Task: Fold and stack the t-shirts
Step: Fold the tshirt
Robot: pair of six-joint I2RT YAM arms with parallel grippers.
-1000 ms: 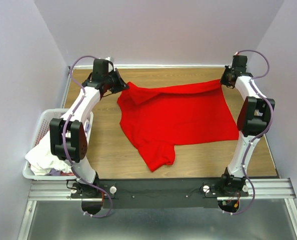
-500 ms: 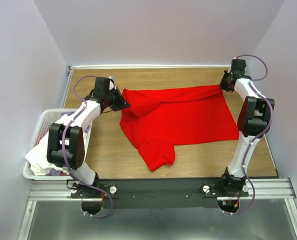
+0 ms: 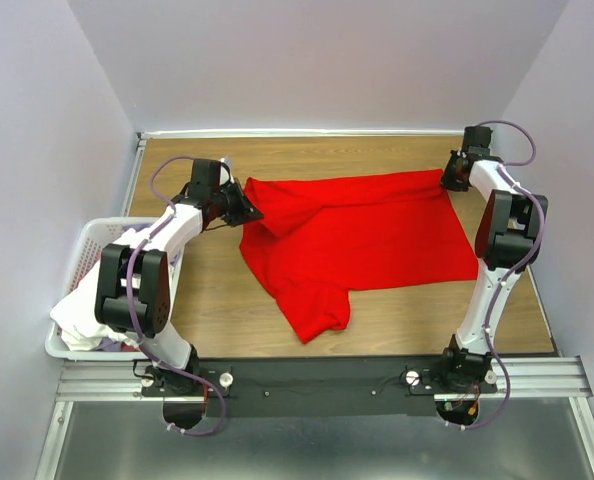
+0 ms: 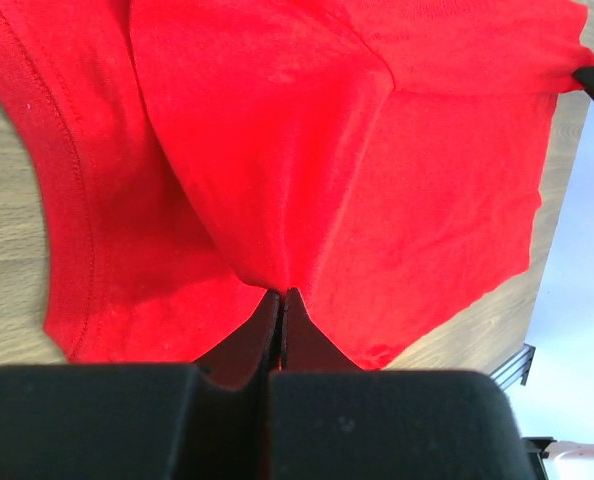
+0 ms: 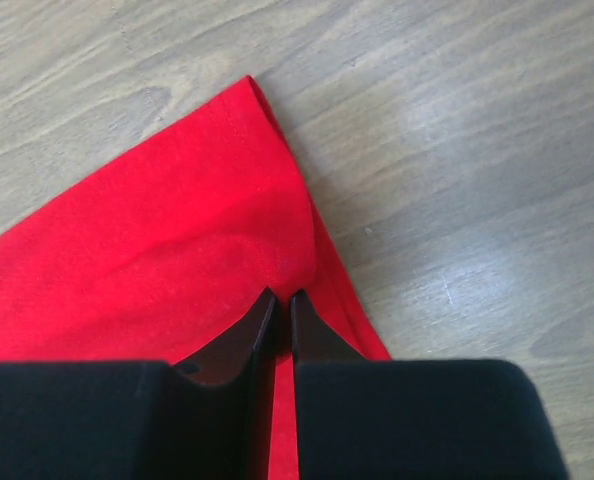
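One red t-shirt (image 3: 362,235) at centre. One white basket (image 3: 77,258) at left, its white shirts (image 3: 82,315) uncountable. Two arms: left arm (image 3: 172,225), right arm (image 3: 507,230). One table (image 3: 207,290).

red t-shirt (image 3: 367,235): matt soft cloth | table (image 3: 397,150): smooth wood grain | laundry basket (image 3: 80,245): white plastic

No readable text, labels or numbers anywhere
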